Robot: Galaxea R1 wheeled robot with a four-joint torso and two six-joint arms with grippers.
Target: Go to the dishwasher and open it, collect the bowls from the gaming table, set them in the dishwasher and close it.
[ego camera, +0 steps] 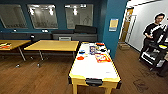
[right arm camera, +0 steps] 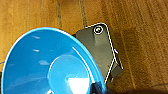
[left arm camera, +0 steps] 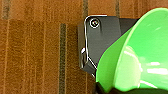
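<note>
The gaming table (ego camera: 93, 67), long and white-topped with pale yellow edging, is standing just ahead, carrying colourful game sheets (ego camera: 102, 58). A glossy green bowl (left arm camera: 136, 62) is looming beside the left wrist, a blue bowl (right arm camera: 47, 65) beside the right, both over wooden floor (left arm camera: 37, 50); whether either gripper's fingers are clasping them, I cannot tell.
</note>
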